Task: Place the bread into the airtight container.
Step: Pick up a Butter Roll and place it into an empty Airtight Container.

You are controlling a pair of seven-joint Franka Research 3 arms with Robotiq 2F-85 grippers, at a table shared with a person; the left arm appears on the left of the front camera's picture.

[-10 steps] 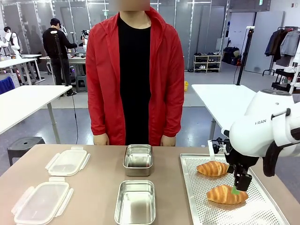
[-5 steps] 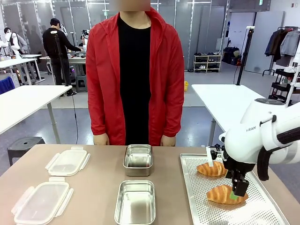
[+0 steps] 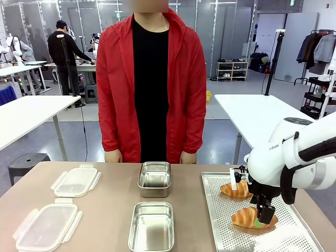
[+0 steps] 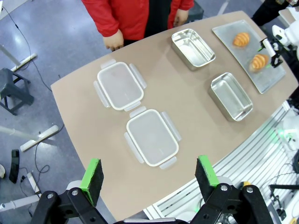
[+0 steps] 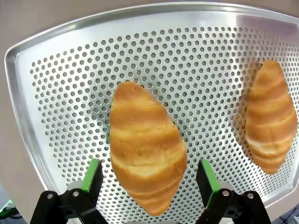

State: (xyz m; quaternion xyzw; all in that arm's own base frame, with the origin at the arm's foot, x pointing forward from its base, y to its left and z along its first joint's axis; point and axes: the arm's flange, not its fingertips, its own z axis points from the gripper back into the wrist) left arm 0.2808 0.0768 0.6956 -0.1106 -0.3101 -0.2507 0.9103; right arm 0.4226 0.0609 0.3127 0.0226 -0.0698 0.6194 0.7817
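Observation:
Two croissants, the bread, lie on a perforated metal tray (image 3: pixel 220 231). My right gripper (image 3: pixel 262 218) is down over the near croissant (image 3: pixel 245 218), open, with one green pad on each side of it. In the right wrist view that croissant (image 5: pixel 147 147) lies between the fingertips (image 5: pixel 91 174) with a small gap on both sides. The far croissant (image 3: pixel 236 190) lies behind it. Two open steel containers (image 3: pixel 154 178) (image 3: pixel 151 226) stand mid-table. My left gripper (image 4: pixel 148 172) hangs open high above the table with nothing in it.
Two clear clip-on lids (image 3: pixel 76 181) (image 3: pixel 46 226) lie on the table's left side. A person in a red jacket (image 3: pixel 152 84) stands at the far edge, hands by the sides. The second croissant (image 5: pixel 271 123) lies at the far end of the tray (image 5: pixel 56 70).
My right arm has sunk and shifted slightly left, bringing its open fingers from just above the near croissant down around it. Nothing else has moved.

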